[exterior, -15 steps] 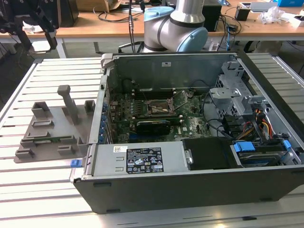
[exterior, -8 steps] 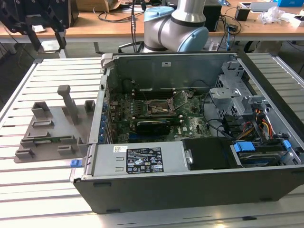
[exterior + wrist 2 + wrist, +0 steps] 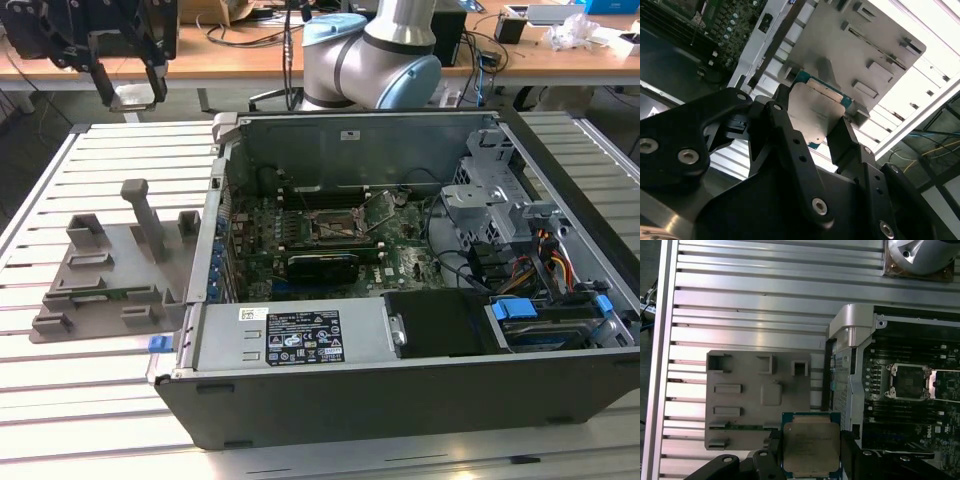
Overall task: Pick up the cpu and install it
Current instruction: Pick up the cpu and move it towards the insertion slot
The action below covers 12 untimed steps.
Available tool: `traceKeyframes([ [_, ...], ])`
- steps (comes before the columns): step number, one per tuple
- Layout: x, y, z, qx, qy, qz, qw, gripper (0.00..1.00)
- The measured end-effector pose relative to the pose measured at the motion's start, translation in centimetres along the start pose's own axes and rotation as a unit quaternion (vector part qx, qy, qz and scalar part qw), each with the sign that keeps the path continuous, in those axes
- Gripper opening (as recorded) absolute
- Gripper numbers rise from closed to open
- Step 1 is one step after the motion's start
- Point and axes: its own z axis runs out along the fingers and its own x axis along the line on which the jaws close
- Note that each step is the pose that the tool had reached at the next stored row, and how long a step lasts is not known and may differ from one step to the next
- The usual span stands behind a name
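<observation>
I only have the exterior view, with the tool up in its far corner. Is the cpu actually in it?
Observer: Yes. In both wrist views the tool is shut on the cpu, gripping two opposite edges.
Operator: Which face shows?
Observer: In the first wrist view its silver metal top faces the camera, with a green rim around it.
Operator: Where is it?
Observer: In that view it is seen against the edge of the grey fixture plate, apart from the socket.

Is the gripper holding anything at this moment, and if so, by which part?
Yes. The gripper holds the cpu, clamped by two opposite side edges, with its silver metal top left uncovered.
</observation>
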Motion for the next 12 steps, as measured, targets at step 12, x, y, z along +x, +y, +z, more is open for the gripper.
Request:
traceKeyframes([
  [12,-1.99,0.87,1.53,0.0033,0.004,0.0,1.0,0.55],
])
